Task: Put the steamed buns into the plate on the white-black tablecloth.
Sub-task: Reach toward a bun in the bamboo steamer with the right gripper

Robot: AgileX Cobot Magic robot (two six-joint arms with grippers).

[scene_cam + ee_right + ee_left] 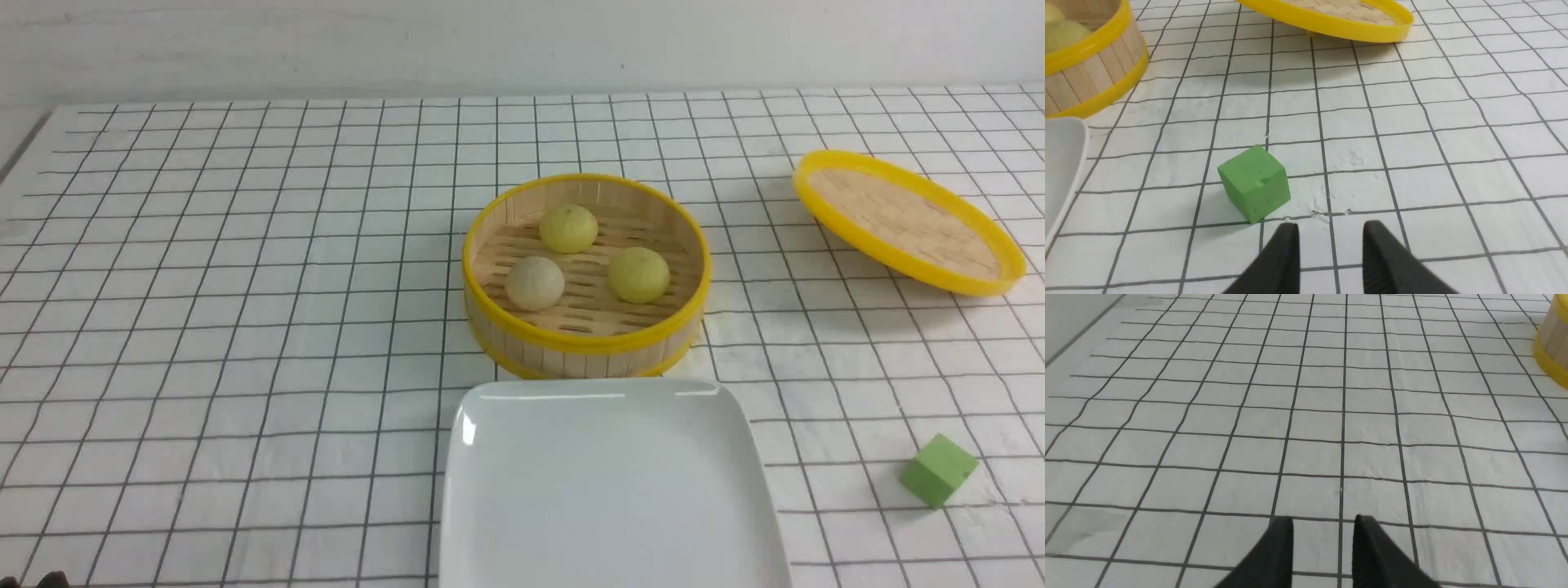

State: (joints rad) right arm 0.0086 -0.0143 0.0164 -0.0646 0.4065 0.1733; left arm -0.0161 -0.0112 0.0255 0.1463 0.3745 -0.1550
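plate point(612, 482) nearest, bare, glossy white, rounded-square, low rim, just in front of steamer point(584, 347). none of job done: all three buns point(568, 229) sit apart inside steamer, all left to move. buns small, smooth, domed; two pale yellow, one greyish-beige. left jaws point(1323, 522) parted partway, nothing between; right jaws point(1332, 228) parted too, nothing between. lid point(910, 220) right of steamer, tilted. cloth point(204, 343) under steamer, white, black grid.

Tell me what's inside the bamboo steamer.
Three steamed buns rest apart on the slatted base of the bamboo steamer: two pale yellow, one greyish-beige. The slats directly beneath each bun are covered, so unseen.
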